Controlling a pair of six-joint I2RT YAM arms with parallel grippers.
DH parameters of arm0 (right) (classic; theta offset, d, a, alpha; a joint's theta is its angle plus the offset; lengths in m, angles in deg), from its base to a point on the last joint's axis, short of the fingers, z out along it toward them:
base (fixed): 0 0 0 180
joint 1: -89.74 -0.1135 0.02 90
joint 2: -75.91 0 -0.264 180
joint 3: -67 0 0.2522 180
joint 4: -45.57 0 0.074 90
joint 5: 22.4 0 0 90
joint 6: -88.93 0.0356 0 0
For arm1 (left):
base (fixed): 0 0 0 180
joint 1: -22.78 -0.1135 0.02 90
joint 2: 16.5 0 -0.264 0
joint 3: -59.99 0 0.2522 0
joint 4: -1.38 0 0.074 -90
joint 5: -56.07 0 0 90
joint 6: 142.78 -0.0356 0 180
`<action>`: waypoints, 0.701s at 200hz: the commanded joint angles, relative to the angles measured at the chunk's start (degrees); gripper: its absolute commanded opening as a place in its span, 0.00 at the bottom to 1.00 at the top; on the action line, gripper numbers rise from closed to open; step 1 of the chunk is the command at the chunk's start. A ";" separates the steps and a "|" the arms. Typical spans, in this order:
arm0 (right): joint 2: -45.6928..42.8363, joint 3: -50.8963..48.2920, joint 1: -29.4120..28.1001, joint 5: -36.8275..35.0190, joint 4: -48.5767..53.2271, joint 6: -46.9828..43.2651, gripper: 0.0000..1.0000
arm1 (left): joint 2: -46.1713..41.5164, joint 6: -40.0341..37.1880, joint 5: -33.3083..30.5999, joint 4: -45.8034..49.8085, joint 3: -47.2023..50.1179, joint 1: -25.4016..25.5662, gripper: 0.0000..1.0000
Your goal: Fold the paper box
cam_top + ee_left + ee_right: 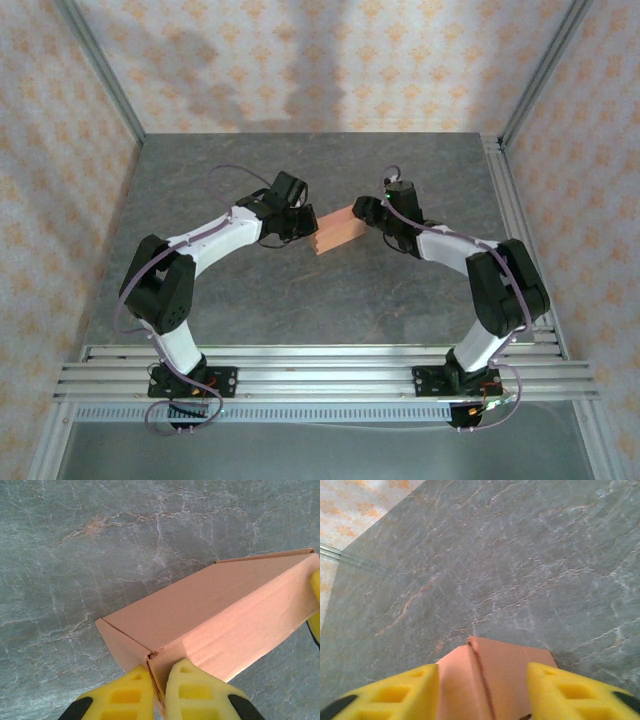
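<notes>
The paper box (335, 230) sits mid-table, between the two arms, and it's no flat sheet now: it's a proper low salmon-pink block, walls up and a broad panel across the top. Close in from the left wrist, the paper box (215, 615) looks squared off, long side clean, top panel lying flat. The near corner, though, shows a ragged little gap where the card edges meet. That's right where the left gripper (160, 682) is, its yellow fingers (125, 697) squeezed almost together, pinching the thin wall of card at that corner. From above, the left gripper (303, 225) is tucked against the box's left end. Over on the other end, the right gripper (365, 212) is up against the box too, and from its own camera the right gripper (483, 672) has its fingers (570, 690) spread wide, straddling the end of the paper box (490, 675) rather than pinching it. Whether the pads brush the card, I can't tell. There's a seam running down that end, not quite shut. So I'd call this nearly done: the shape is made, and what looks left is seating that corner and end seam, then letting go. All around is the grey marbled table (250, 290).
</notes>
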 commanded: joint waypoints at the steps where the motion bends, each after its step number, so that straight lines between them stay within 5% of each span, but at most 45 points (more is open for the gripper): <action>1: -1.77 0.88 2.37 3.02 -1.09 2.93 0.55 | 4.63 -0.59 -1.47 9.05 4.03 0.80 0.09; 89: 2.29 0.40 3.30 8.00 -1.37 3.52 0.53 | 4.80 -1.41 -1.47 10.02 2.89 0.83 0.09; 140: 3.49 -3.84 3.70 7.61 -3.77 5.96 0.25 | 4.80 -1.85 -1.38 10.46 2.60 0.73 0.09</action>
